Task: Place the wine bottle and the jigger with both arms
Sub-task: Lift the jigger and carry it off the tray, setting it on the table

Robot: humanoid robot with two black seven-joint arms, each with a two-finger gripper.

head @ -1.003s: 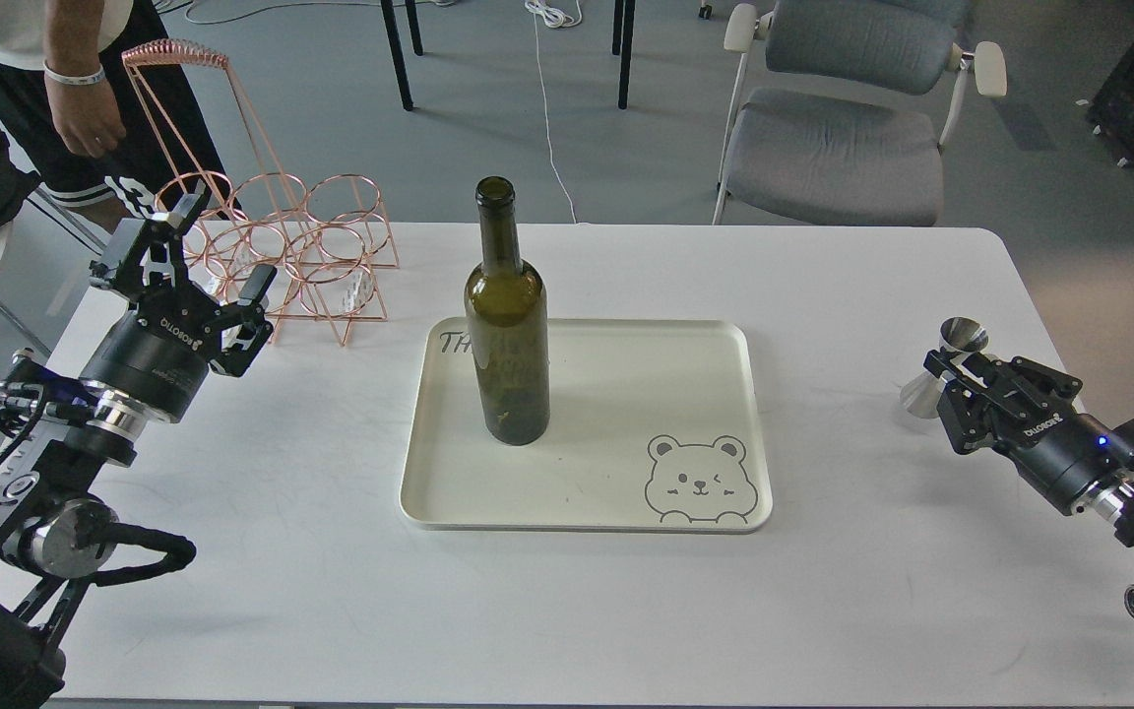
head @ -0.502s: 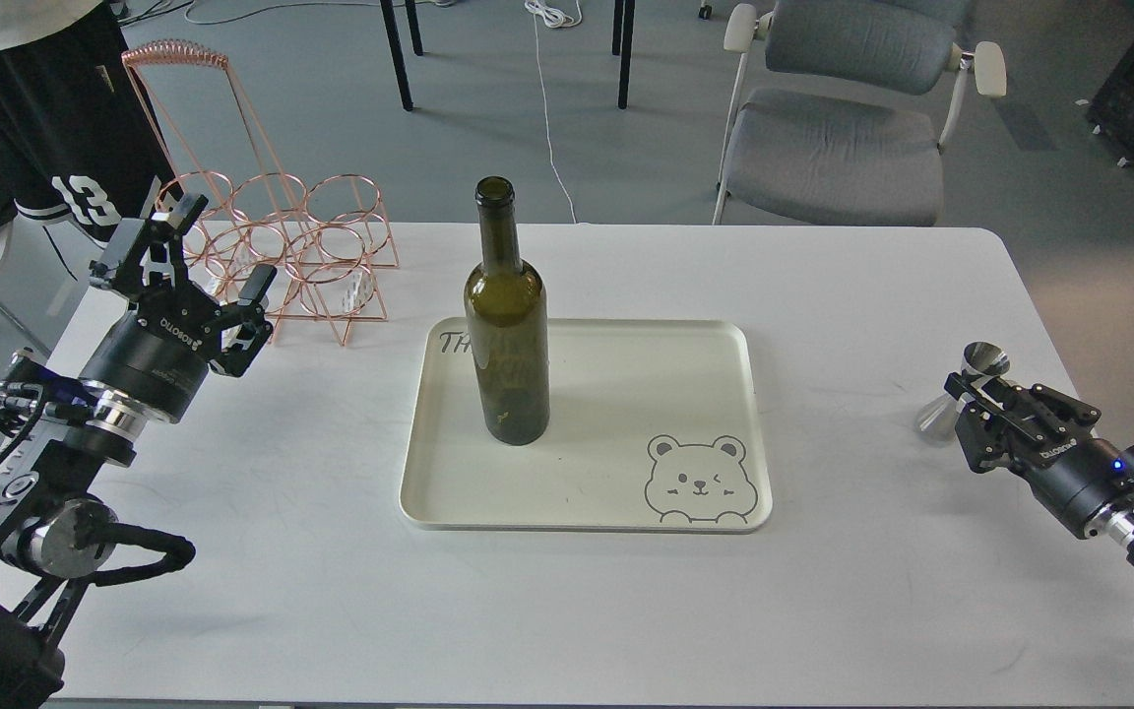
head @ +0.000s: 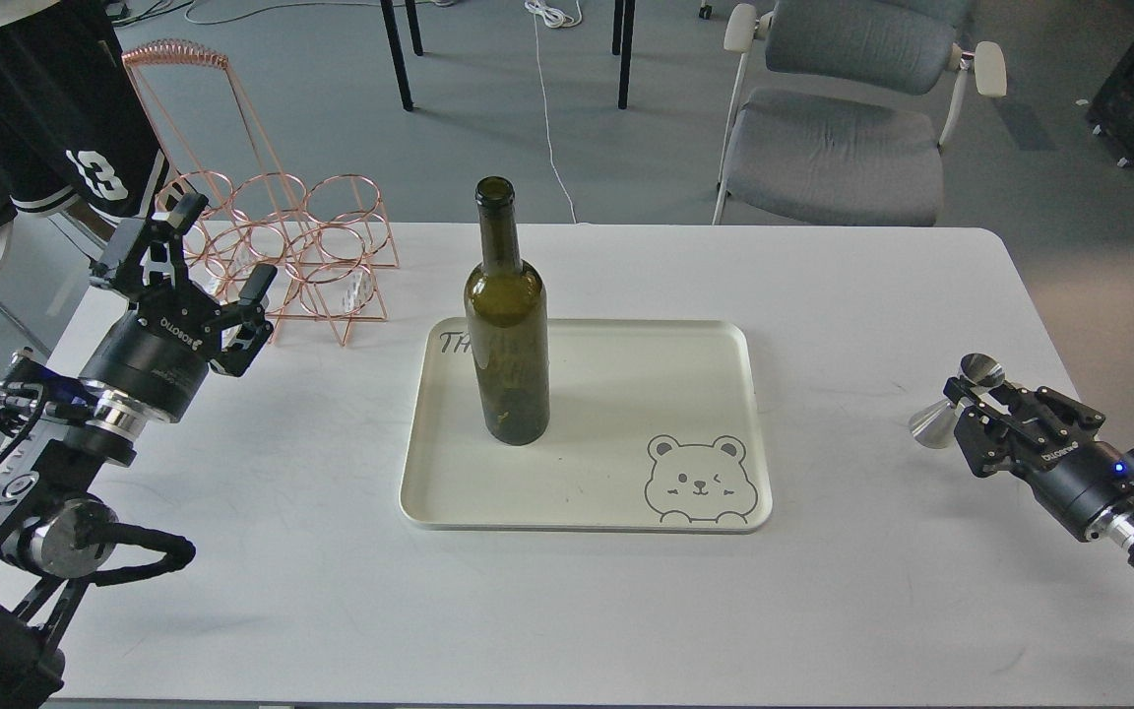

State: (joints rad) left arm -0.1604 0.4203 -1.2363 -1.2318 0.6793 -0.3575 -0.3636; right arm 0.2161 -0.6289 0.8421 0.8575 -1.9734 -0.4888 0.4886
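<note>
- Two grippers showed: the right gripper (head: 966,406) was clamped on the jigger (head: 957,401) at its narrow waist, holding it tilted just above the white table (head: 823,611), well to the right of the tray (head: 754,433).
- The left gripper (head: 203,266) hovered with its fingers spread and nothing between them, just in front of the copper wire rack (head: 331,266).
- The jigger looked light, rigid and slick, being polished steel; the waist seemed the sound place to hold it, since the cones would slip out of a pinch.
- The wine bottle (head: 508,345) stood upright on the left part of the tray; being glass it was likely heavy, smooth and breakable, best taken around the wide body rather than the neck.
- The tray held only the bottle; its bear drawing (head: 700,481) corner lay bare. The rack's rings appeared to hold no bottle.
</note>
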